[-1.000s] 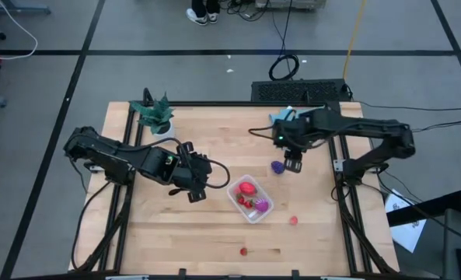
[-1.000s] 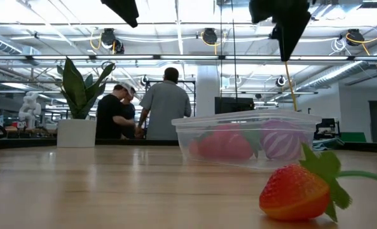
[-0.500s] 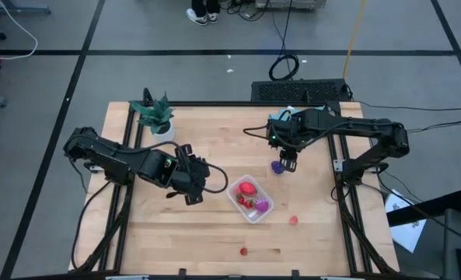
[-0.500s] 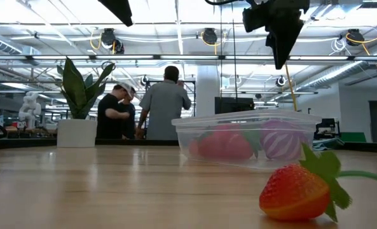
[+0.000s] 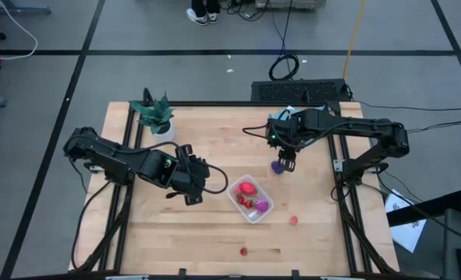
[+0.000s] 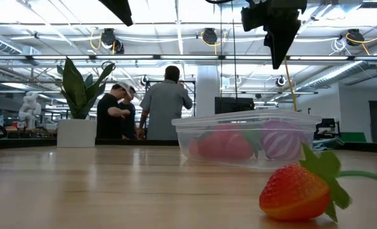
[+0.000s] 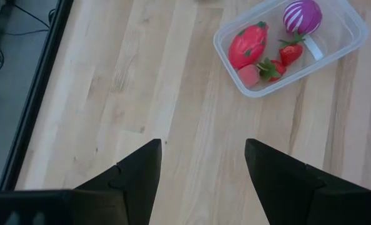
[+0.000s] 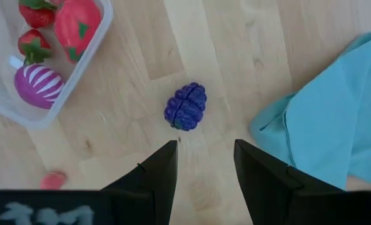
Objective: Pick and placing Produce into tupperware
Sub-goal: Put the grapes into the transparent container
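Risk sits mostly with my right gripper (image 8: 204, 169), which hangs above the dark purple fruit (image 8: 186, 105) with its fingers parted too little to straddle it and nothing held. That fruit lies on bare wood between the tupperware (image 8: 91, 47) and the blue cloth (image 8: 335, 119). It looks rounded and bumpy, so I judge an off-centre descent could nudge it and send it rolling toward the cloth, or it could squirt out as the fingers close. My left gripper (image 7: 201, 175) waits near the tub, open and empty. Two small berries, one (image 5: 294, 220) beside the tub and one (image 5: 243, 251) near the table's front edge, also lie loose and could be knocked off
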